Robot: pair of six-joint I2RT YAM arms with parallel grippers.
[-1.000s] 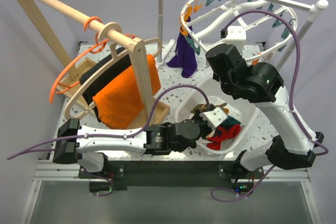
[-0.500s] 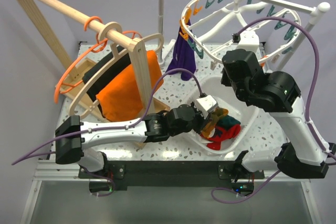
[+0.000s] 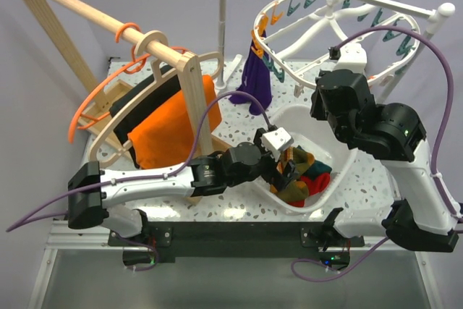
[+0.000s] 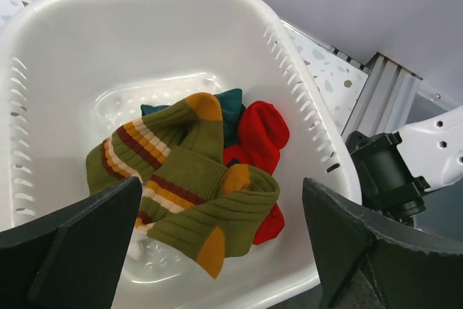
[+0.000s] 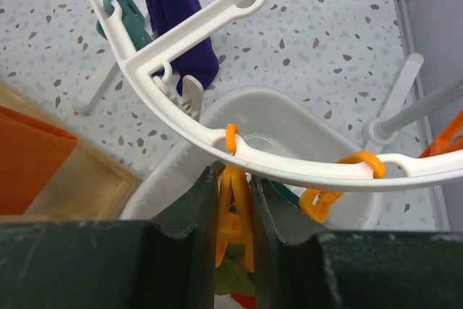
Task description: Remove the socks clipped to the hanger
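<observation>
The white oval hanger (image 3: 318,16) hangs from the rack at the back right, with one purple sock (image 3: 255,77) clipped to its left edge. Several socks lie loose in the white basket (image 4: 304,92): an olive striped one (image 4: 166,171), a red one (image 4: 262,132) and a teal one (image 4: 231,103). My left gripper (image 4: 221,193) hovers open just above them, nothing between its fingers. My right gripper (image 5: 233,179) is shut on an orange clip (image 5: 233,215) hanging under the hanger's rim (image 5: 289,168). A bit of olive fabric shows below that clip.
A wooden rail at the left carries a wooden coat hanger with an orange cloth (image 3: 170,132) and a black cloth, plus thin orange hangers (image 3: 87,117). The rack's white upright (image 3: 222,19) stands behind the purple sock. A second orange clip (image 5: 333,186) and a teal clip (image 5: 126,19) hang nearby.
My left gripper opened and let the olive striped sock drop into the basket. The right arm shifted a little to the right, still closed on the clip.
</observation>
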